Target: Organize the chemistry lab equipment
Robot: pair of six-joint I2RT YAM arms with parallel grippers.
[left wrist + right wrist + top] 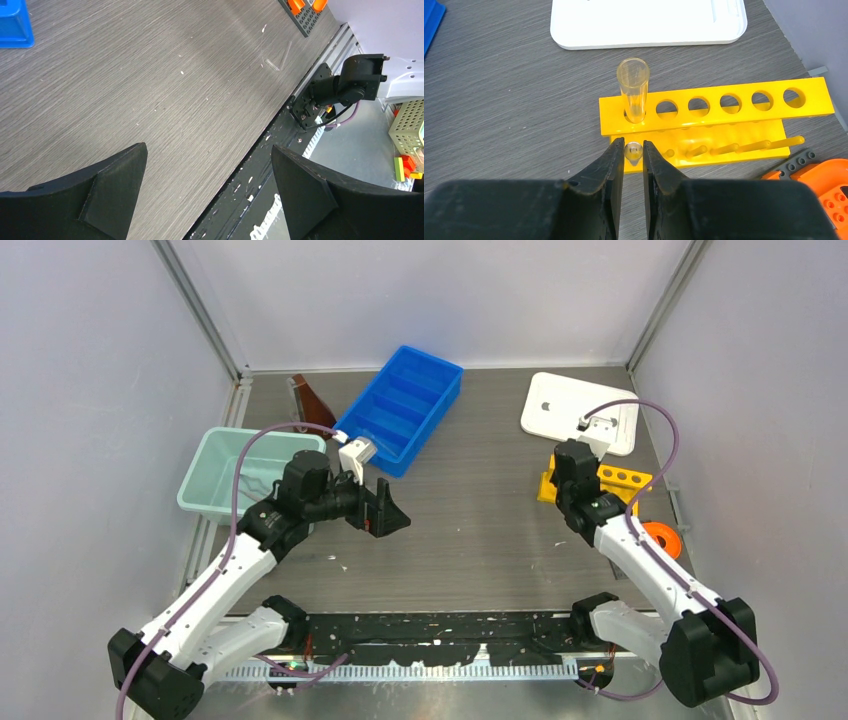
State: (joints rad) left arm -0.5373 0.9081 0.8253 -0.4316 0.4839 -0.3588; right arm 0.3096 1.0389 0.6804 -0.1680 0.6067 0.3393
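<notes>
Hanging over the left end of the rack, the right gripper has its fingers drawn nearly together around a small clear nub in the rack's lower peg row. Whether they actually pinch it cannot be told. Just beyond the fingertips a clear tube stands upright in the rack's leftmost hole, directly ahead of the gripper; the other five holes are open. Past the rack, apart from it, the white lid lies flat on the table. To the right, near the rack's near corner, sits a grey studded plate with an orange piece on it.

The left gripper is well away on the other side, fingers spread wide above the table with the wood grain and the dark edge rail showing in the gap. Farther out in its view thin clear rods lie on the table near the edge rail. From above, a blue tray sits behind that gripper and a teal bin lies to its left — both clear of the fingers.
</notes>
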